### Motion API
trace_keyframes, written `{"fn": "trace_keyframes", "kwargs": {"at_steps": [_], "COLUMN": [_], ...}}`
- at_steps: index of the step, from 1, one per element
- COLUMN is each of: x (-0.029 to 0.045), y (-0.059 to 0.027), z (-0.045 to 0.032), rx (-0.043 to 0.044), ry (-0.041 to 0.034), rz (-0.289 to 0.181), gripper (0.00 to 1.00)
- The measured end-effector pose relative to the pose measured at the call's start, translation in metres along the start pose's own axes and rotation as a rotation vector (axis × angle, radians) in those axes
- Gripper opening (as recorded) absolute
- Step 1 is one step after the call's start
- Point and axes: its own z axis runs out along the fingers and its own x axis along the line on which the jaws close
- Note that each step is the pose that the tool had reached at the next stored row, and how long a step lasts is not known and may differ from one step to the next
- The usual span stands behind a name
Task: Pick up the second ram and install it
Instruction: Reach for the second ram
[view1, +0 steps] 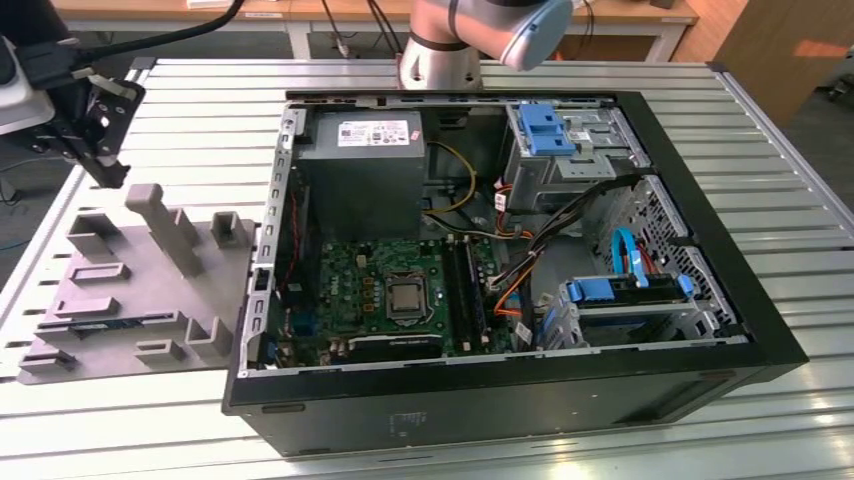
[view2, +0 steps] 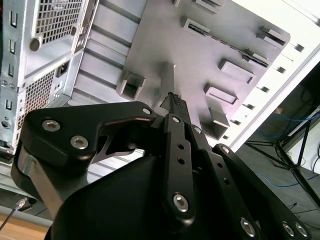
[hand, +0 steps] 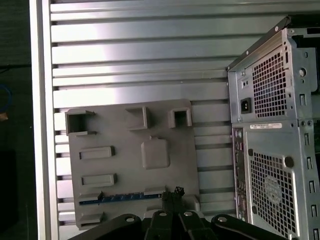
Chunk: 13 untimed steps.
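You're looking at a matte black gripper (view2: 173, 101), its flat linkage bars pinned with bright silver socket-head screws (view2: 180, 201) and dotted with small round holes. In the exterior view your arm's joint (view1: 461, 35) is a smooth silver-grey cylinder with a blue-grey cap, and a black cable (view1: 160, 35) trails along to the wrist end.

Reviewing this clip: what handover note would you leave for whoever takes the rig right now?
Gripper: shut, empty, above the grey plastic tray with upright blocks.
Second ram, a thin dark blue-black stick: on edge in a tray slot, not gripped.
Done: neither pick-up nor install.
Left: both. The green motherboard sits in the open black computer case beside the tray.
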Motion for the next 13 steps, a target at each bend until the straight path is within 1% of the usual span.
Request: {"fn": "trace_keyframes", "kwargs": {"at_steps": [8,13], "x": [0.0182,0.0267], "y": [-0.0044,-0.0073], "z": [0.0062,0.0121], "rx": [0.0000,-0.0002], "ry": [0.0000,-0.0002], "rz": [0.000,0.000], "gripper": [0.11,0.11]}}
